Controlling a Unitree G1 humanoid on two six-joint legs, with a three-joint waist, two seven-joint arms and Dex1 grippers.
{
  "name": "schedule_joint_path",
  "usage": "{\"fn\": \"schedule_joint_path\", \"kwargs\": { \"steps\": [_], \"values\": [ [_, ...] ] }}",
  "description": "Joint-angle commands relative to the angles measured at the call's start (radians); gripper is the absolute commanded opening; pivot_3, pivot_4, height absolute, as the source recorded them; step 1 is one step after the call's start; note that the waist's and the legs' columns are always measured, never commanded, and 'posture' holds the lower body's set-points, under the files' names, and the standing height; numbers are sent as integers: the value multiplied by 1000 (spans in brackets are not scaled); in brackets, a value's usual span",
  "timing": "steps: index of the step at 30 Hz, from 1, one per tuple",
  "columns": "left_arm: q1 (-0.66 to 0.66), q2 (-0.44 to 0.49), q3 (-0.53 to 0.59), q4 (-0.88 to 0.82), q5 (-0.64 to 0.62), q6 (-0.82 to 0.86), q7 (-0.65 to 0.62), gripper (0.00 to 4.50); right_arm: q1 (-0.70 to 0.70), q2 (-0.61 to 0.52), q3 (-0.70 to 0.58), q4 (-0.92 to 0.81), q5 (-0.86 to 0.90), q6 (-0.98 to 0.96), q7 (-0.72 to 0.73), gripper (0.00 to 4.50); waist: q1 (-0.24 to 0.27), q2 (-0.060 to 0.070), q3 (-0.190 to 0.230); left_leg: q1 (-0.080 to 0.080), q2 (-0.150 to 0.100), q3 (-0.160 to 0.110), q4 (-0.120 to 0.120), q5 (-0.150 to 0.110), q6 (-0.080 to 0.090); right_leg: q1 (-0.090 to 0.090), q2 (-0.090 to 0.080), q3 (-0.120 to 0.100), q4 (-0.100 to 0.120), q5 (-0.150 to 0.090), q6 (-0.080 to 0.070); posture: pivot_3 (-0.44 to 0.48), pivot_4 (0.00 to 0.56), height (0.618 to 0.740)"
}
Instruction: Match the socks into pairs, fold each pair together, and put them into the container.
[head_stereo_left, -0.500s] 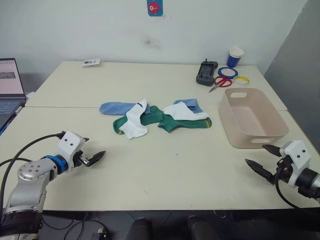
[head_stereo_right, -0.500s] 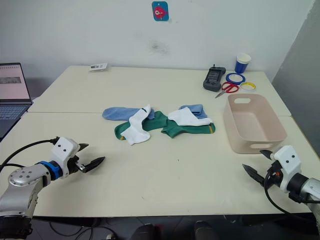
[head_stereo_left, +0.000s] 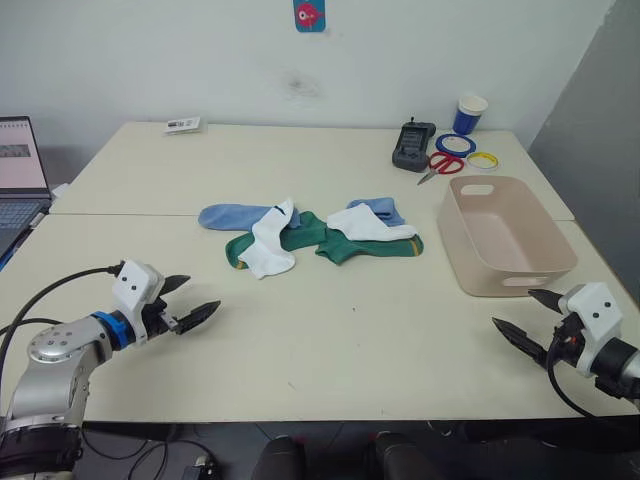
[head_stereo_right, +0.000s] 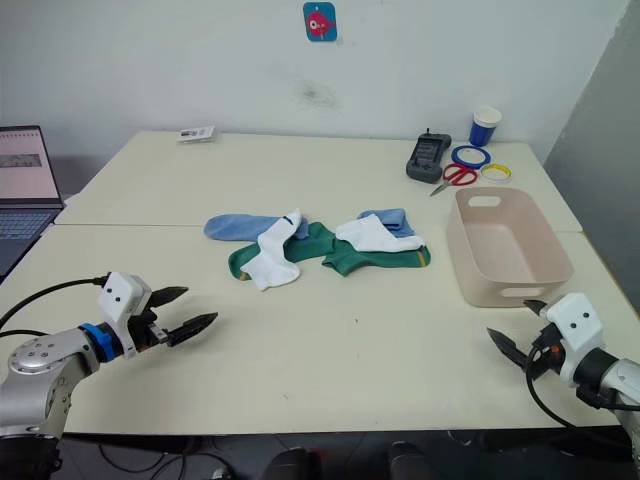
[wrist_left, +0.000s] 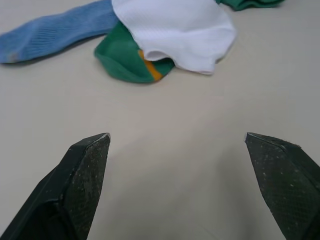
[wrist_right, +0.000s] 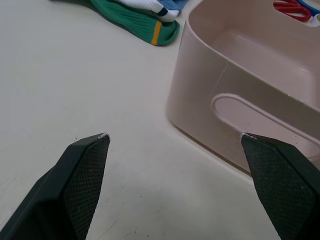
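The socks lie in a loose pile at mid-table. A light blue sock (head_stereo_left: 228, 215) is at the left, with a white sock (head_stereo_left: 268, 246) draped over a dark green one (head_stereo_left: 303, 236). A second white sock (head_stereo_left: 365, 224) covers another green sock with a yellow stripe (head_stereo_left: 372, 248) and a light blue one (head_stereo_left: 381, 208). No pairs are formed. The beige-pink container (head_stereo_left: 455, 238) stands empty at the right. My left gripper (head_stereo_left: 200, 296) is open near the front left, short of the pile. Just in front of the container's near end, my right gripper (head_stereo_left: 512, 308) is open too.
A laptop (head_stereo_left: 20, 170) sits at the left edge. At the back right are a blue-and-white paper cup (head_stereo_left: 470, 113), a black device (head_stereo_left: 413, 146), red scissors (head_stereo_left: 441, 165) and tape rolls (head_stereo_left: 456, 144). A small card (head_stereo_left: 183, 125) lies at the back left.
My left gripper has edged a little to the right, toward the sock pile. The right gripper and the socks have stayed put.
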Motion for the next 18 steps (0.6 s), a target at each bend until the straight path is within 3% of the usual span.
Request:
{"fn": "schedule_joint_path", "kwargs": {
  "steps": [1,18],
  "values": [
    [-2,2,24,-30,-16,-17,-3,4472,2,-8,-24,-54,20,-14,14,4500,0,0,0,0,0,0,0,0,0,0,0,0,0,0,0,0,150,732],
    [-75,-16,11,-77,-96,155,11,4472,12,-7,-20,-185,86,55,-5,4500,0,0,0,0,0,0,0,0,0,0,0,0,0,0,0,0,150,732]
  ]
}}
